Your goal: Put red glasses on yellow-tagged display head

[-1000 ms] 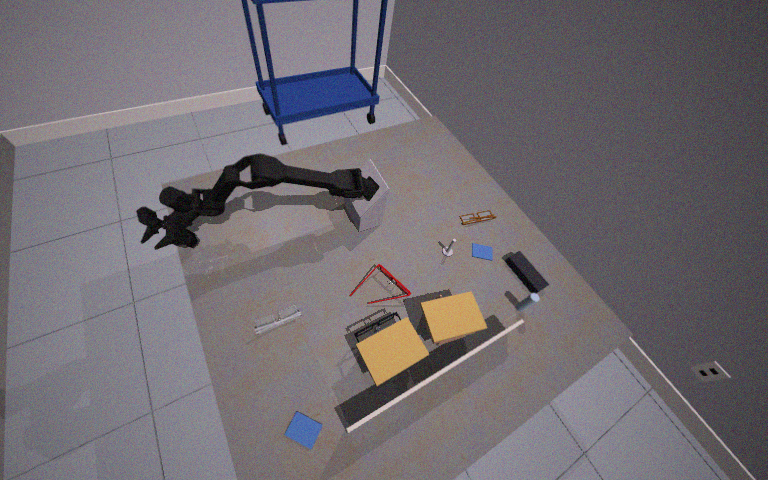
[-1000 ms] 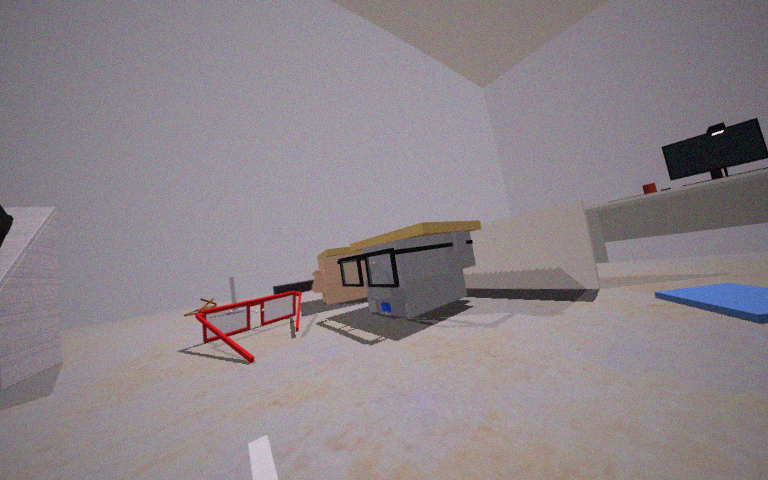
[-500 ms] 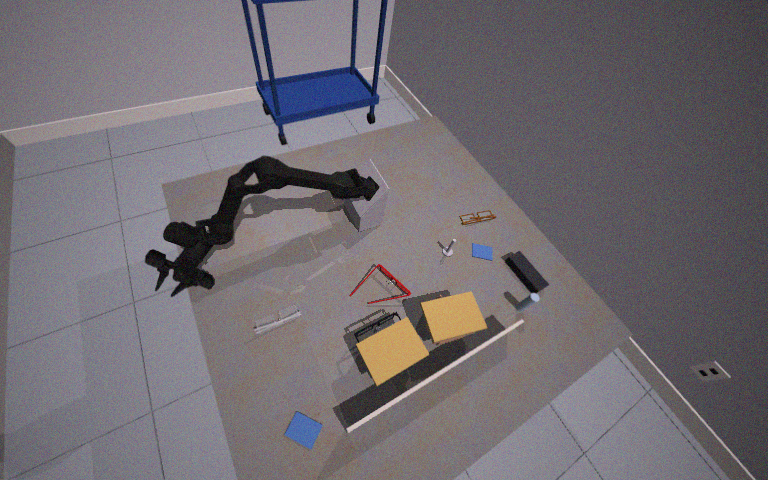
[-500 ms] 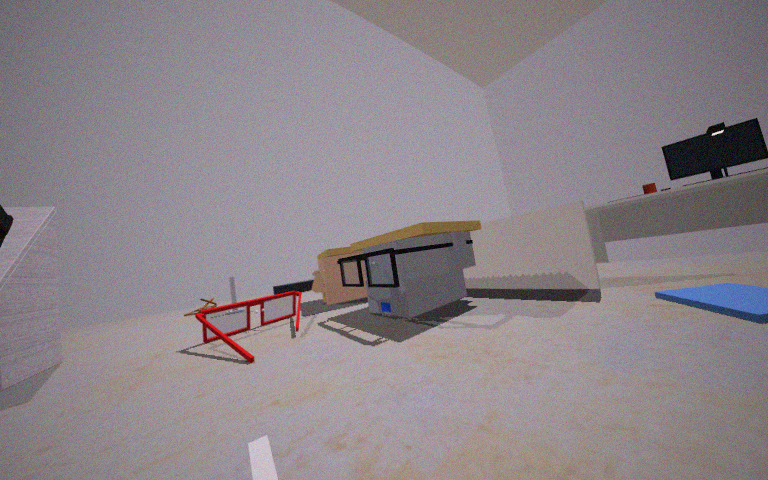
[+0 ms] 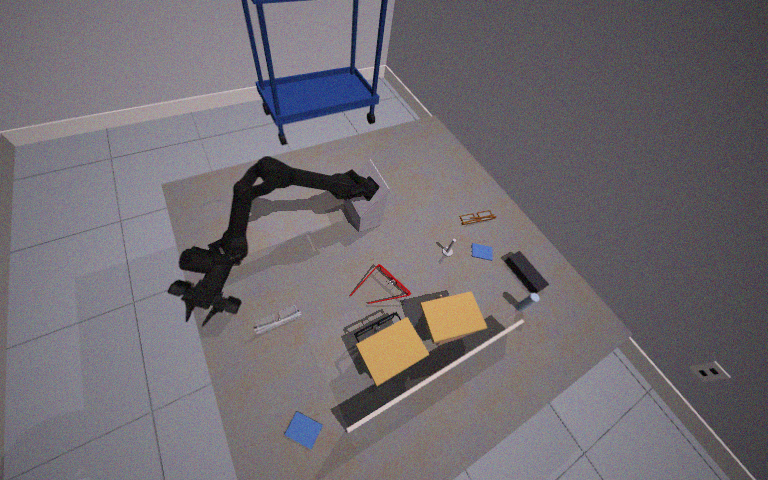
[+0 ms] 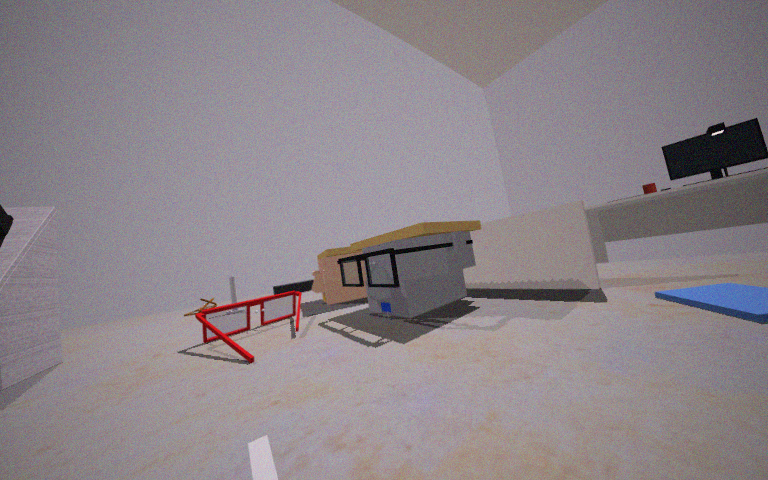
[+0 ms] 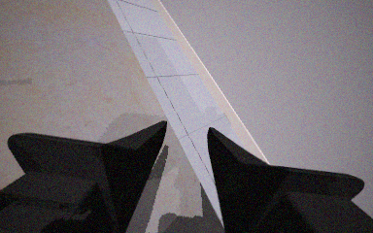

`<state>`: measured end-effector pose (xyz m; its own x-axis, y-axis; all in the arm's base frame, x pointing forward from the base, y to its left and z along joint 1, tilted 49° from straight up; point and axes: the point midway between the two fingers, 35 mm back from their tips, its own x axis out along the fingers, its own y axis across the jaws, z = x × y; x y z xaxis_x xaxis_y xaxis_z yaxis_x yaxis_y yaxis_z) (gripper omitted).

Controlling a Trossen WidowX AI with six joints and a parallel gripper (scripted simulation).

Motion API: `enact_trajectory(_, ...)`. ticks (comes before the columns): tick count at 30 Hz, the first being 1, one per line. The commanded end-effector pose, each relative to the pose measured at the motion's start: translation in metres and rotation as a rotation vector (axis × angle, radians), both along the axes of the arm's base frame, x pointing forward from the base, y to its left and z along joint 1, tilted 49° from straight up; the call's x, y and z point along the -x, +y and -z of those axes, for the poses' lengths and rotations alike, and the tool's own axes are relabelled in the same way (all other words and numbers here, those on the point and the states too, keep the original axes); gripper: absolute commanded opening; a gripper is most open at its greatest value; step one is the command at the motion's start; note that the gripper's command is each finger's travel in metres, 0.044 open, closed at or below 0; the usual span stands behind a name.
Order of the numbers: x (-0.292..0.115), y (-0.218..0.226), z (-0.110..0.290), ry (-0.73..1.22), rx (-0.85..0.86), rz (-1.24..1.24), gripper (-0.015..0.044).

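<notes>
The red glasses (image 5: 407, 293) (image 6: 226, 338) stand on the table, temples spread, in front of the two heads. The peach head (image 6: 342, 283), under a tan top (image 5: 453, 316), wears no glasses that I can see. The grey head (image 6: 433, 277), under another tan top (image 5: 391, 352), has a blue tag (image 6: 385, 307) and wears black glasses (image 6: 395, 268). My gripper (image 5: 195, 322) (image 7: 187, 128) is partly open and empty, above the table's left edge, well away from the red glasses.
Pale glasses (image 5: 277, 320) lie between gripper and heads. A long upright panel (image 5: 436, 376) stands behind the heads. Orange glasses (image 5: 477, 216), a small white stand (image 5: 447, 250), a dark box (image 5: 526, 271), a cylinder (image 5: 527, 302) and blue pads (image 5: 303, 430) (image 5: 481, 251) are around.
</notes>
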<state>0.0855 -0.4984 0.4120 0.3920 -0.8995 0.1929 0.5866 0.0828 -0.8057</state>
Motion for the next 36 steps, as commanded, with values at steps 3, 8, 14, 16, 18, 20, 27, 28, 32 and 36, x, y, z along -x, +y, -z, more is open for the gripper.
enact_trajectory(3, -0.065, 0.014, 0.034, -0.076, -0.159, -0.094, 0.0200)
enact_trajectory(8, -0.128, 0.041, 0.047, -0.141, -0.250, -0.210, 0.0200)
enact_trajectory(14, -0.185, 0.069, 0.120, -0.120, -0.491, -0.224, 0.0200)
enact_trajectory(16, -0.199, 0.081, 0.145, -0.102, -0.568, -0.213, 0.0200)
enact_trajectory(18, -0.212, 0.096, 0.171, -0.074, -0.652, -0.191, 0.0200)
enact_trajectory(20, -0.223, 0.114, 0.197, -0.038, -0.730, -0.165, 0.0200)
enact_trajectory(27, -0.241, 0.184, 0.280, 0.111, -0.948, -0.052, 0.0200)
enact_trajectory(28, -0.242, 0.194, 0.291, 0.129, -0.974, -0.033, 0.0200)
enact_trajectory(32, -0.239, 0.240, 0.333, 0.264, -1.038, 0.040, 0.0200)
enact_trajectory(36, -0.227, 0.284, 0.367, 0.439, -1.045, 0.108, 0.0200)
